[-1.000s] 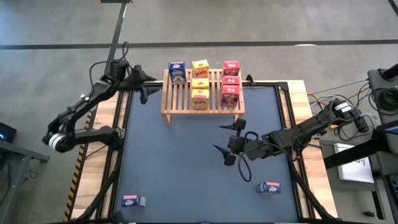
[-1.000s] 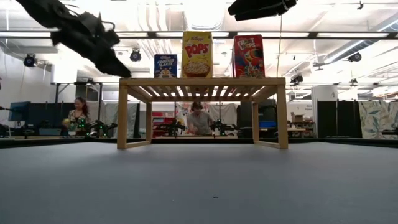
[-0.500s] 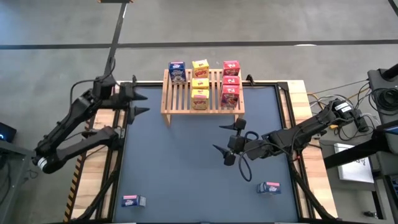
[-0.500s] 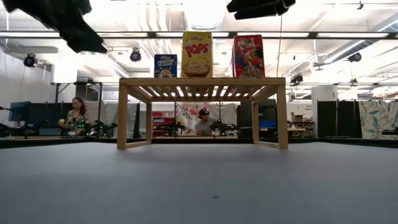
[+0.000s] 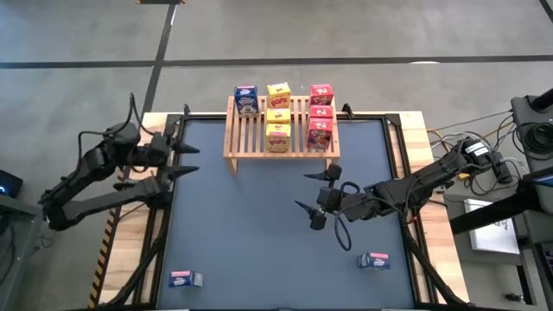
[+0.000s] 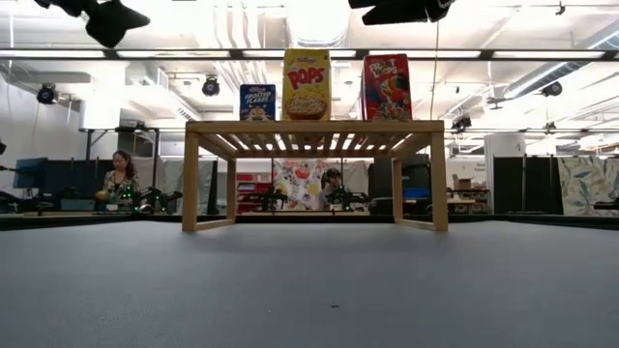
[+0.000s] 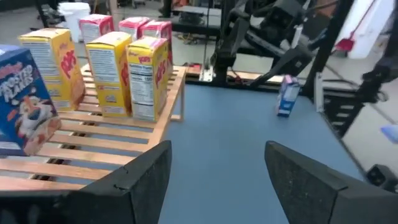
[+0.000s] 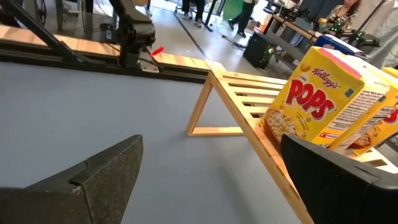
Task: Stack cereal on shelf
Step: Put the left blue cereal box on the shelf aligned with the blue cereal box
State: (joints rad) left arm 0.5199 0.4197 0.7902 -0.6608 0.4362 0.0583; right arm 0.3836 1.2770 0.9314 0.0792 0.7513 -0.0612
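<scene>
Slatted wooden shelf (image 5: 281, 138) bears glossy cardboard cereal boxes (image 5: 278, 117); both grippers' dark fingers spread wide, empty.

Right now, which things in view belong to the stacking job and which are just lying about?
Job: shelf; seven cereal boxes on it; two loose boxes on the table.
Lying about: cables beside the table; people beyond it.

left claw (image 5: 184, 161) open, right claw (image 5: 313, 193) open
</scene>
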